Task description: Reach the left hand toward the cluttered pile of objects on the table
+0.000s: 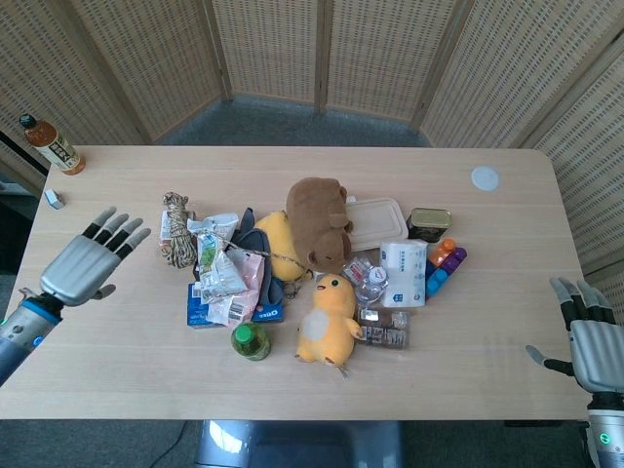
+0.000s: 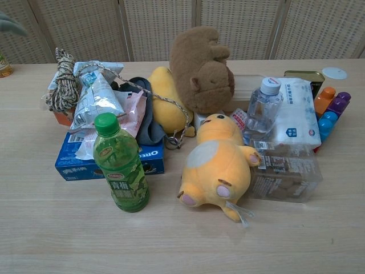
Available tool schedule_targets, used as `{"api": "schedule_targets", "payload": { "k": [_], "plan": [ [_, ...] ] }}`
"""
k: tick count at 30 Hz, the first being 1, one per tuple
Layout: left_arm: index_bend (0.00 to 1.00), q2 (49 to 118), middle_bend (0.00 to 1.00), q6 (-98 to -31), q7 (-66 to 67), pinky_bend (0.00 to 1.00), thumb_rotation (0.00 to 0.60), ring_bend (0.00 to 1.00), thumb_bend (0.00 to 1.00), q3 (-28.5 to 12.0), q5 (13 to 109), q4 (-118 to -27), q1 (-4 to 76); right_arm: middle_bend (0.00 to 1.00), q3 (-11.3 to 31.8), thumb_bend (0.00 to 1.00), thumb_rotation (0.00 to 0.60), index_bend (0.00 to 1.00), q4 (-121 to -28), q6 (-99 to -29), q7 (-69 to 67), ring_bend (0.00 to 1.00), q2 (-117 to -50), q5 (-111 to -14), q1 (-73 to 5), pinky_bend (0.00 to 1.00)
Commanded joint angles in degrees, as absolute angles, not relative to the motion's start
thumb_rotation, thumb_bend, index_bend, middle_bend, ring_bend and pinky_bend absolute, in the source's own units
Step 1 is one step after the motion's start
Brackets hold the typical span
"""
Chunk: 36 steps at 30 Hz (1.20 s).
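Note:
The pile sits mid-table: a brown plush bear [image 1: 318,222], a yellow duck plush [image 1: 328,321], a green drink bottle [image 1: 250,340], a rope coil [image 1: 176,229], snack bags [image 1: 222,268], a blue Oreo box [image 1: 207,310] and a tissue pack [image 1: 404,273]. My left hand [image 1: 90,257] hovers over the table left of the rope coil, fingers spread, holding nothing. Only a fingertip of it [image 2: 10,24] shows at the chest view's top left. My right hand [image 1: 591,341] stays off the table's right edge, fingers apart and empty.
A tea bottle [image 1: 53,145] and a small white object [image 1: 54,199] stand at the far left corner. A white lid [image 1: 485,178] lies far right. A clear food container [image 1: 373,222], a tin [image 1: 428,223] and coloured blocks [image 1: 444,266] flank the pile's right side.

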<state>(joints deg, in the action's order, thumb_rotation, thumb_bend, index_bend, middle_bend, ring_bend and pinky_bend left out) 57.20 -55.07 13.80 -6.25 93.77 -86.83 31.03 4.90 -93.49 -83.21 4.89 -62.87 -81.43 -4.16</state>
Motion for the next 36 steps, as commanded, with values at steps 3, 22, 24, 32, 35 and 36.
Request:
{"api": "schedule_targets", "payload": {
  "k": [3,22,24,32,35,36],
  "plan": [
    [0.00,61.5,0.00,-44.0,24.6,0.00,0.600,0.00,0.16,-9.4,87.7,-84.0,39.8,0.00,5.3,0.00,0.536,0.00,-92.7,-82.8,4.7,0.00,-62.9,-80.4,-4.2,0.00],
    [0.00,78.6,0.00,-33.9,45.5,0.00,0.600,0.00,0.20,-9.0,65.6,-68.0,52.3,0.00,7.8,0.00,0.582,0.00,-89.2,-81.1,1.8,0.00,-63.1,-75.4,-4.6,0.00],
    [0.00,79.5,0.00,-33.7,46.1,0.00,0.600,0.00,0.20,-8.3,64.4,-67.2,52.8,0.00,7.9,0.00,0.581,0.00,-88.9,-80.8,1.6,0.00,-63.1,-74.9,-4.7,0.00],
    [0.09,82.9,0.04,-36.7,45.8,0.00,0.600,0.00,0.21,-6.5,64.0,-64.8,54.1,0.00,8.1,0.00,0.578,0.00,-87.4,-79.2,1.1,0.00,-63.6,-73.4,-5.0,0.00],
    [0.24,83.8,0.40,-38.1,45.0,0.02,0.600,0.15,0.22,-5.8,65.1,-63.7,54.1,0.00,8.2,0.00,0.579,0.00,-87.2,-79.0,0.8,0.00,-63.7,-73.3,-5.0,0.00],
    [0.27,84.2,0.48,-38.9,44.5,0.06,0.600,0.22,0.22,-5.5,65.9,-63.3,54.0,0.00,8.2,0.00,0.580,0.00,-87.2,-79.0,0.6,0.00,-63.6,-73.4,-5.0,0.00]
  ]
}}
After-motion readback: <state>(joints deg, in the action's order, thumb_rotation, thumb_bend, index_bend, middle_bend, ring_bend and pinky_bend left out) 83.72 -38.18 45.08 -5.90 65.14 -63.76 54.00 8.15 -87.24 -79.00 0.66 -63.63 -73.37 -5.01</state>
